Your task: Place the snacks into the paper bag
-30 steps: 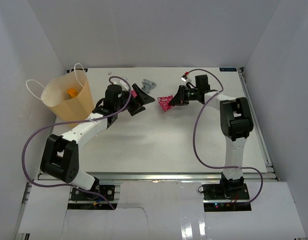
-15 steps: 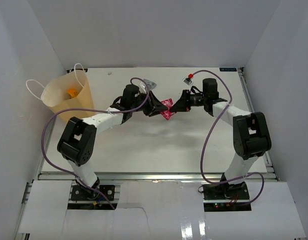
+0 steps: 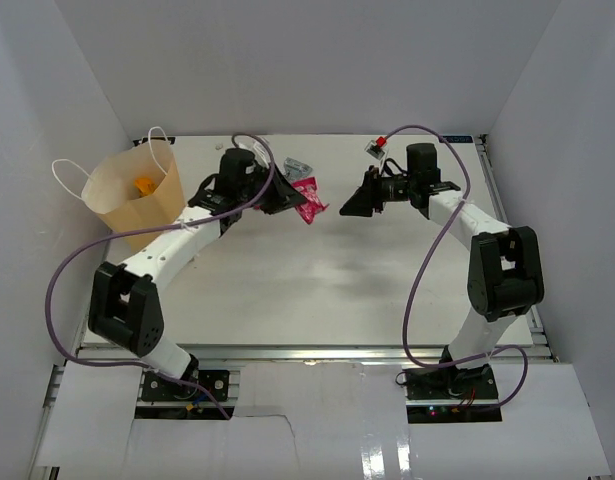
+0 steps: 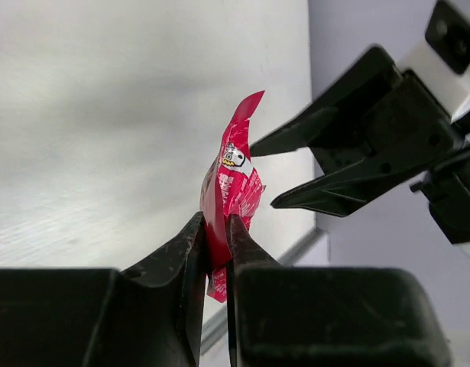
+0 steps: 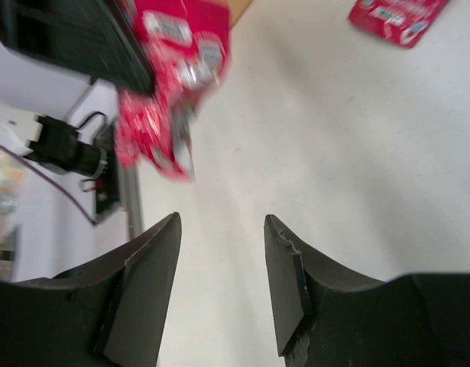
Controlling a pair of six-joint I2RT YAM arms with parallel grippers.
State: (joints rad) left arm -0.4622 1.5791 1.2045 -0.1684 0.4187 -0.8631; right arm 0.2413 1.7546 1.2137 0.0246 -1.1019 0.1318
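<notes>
Left wrist view: a red packet is clamped between the two fingers of the left gripper, which are closed narrowly on its lower part. The packet's long axis runs straight out from the fingertips. Its pointed far end is aimed away from them, and its short lower edge hangs just below the pinch. It is seen nearly edge-on and is held clear of the table.

Just to the right of the packet, the right gripper is seen with its fingers spread wide, their tips aimed at the packet but not touching it. In the right wrist view the same packet is blurred and sits ahead of the spread fingers, toward the left one. A second red packet lies flat on the table farther ahead, beyond the right finger.

From the top external camera, the held packet sticks out past the left gripper toward the right gripper. A grey wrapper lies just behind the left fingers. The paper bag stands open well to the left of the left gripper, with an orange item inside it.
</notes>
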